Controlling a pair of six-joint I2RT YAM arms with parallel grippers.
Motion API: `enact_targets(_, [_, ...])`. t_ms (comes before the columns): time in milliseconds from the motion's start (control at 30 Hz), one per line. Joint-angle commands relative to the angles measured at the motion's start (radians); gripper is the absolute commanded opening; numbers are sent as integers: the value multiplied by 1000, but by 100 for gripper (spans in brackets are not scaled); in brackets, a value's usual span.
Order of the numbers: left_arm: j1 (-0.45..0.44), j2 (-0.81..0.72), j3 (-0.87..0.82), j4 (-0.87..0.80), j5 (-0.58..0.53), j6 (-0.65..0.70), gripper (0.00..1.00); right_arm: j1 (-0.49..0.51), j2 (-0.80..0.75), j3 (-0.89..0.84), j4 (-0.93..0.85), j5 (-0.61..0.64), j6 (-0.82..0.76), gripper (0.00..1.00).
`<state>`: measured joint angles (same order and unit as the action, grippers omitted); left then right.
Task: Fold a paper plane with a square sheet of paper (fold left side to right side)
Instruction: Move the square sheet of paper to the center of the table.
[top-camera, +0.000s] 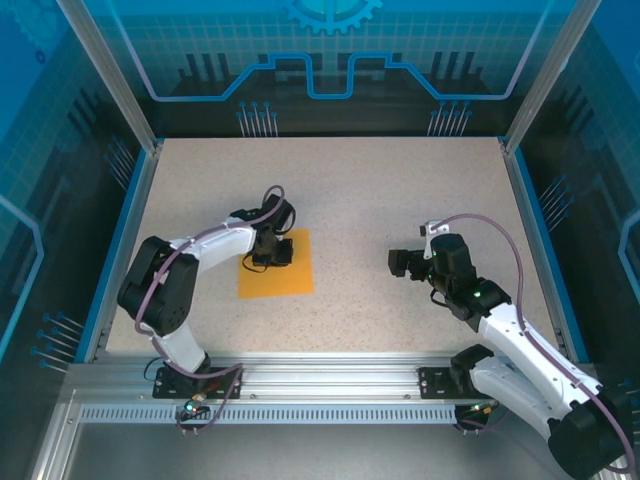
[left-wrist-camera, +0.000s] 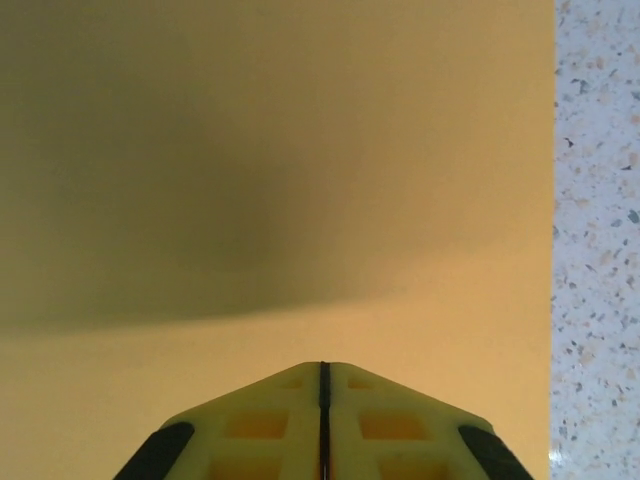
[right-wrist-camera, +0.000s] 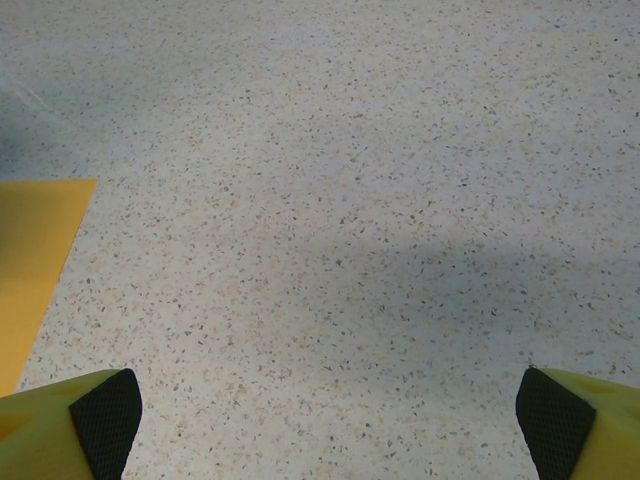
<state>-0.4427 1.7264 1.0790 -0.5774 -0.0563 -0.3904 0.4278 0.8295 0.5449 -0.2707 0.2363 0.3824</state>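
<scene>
The speckled pale worktop (top-camera: 400, 180) carries the square sheet of paper (top-camera: 285, 280), which lies flat on its left half, about midway between the near and far edges. The orange sheet is close to square, so no long axis stands out and it points no particular way; its sides run roughly parallel to the worktop's edges. The left tool (top-camera: 272, 250) sits over the far middle part of the sheet. In the left wrist view its tips (left-wrist-camera: 323, 375) are pressed together with only a thin seam between them, above smooth paper (left-wrist-camera: 250, 150); whether they pinch any paper cannot be told. The right tool (top-camera: 402, 263) hangs over bare worktop well right of the sheet, its fingers spread wide apart (right-wrist-camera: 325, 425), with a corner of the paper (right-wrist-camera: 30, 260) at its left.
</scene>
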Motion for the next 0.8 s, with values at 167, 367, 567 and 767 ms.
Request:
enact_targets(167, [-21, 86, 58, -23, -54, 13, 6, 18, 3, 18, -15, 28, 14, 100])
enact_targets(367, [-34, 125, 74, -27, -56, 13, 6, 19, 2, 18, -19, 29, 16, 100])
enact_targets(567, [-44, 163, 96, -26, -37, 4, 6, 24, 0, 15, -25, 32, 22, 100])
enact_targets(767, [-61, 213, 157, -25, 4, -10, 7, 26, -8, 15, -38, 39, 21, 100])
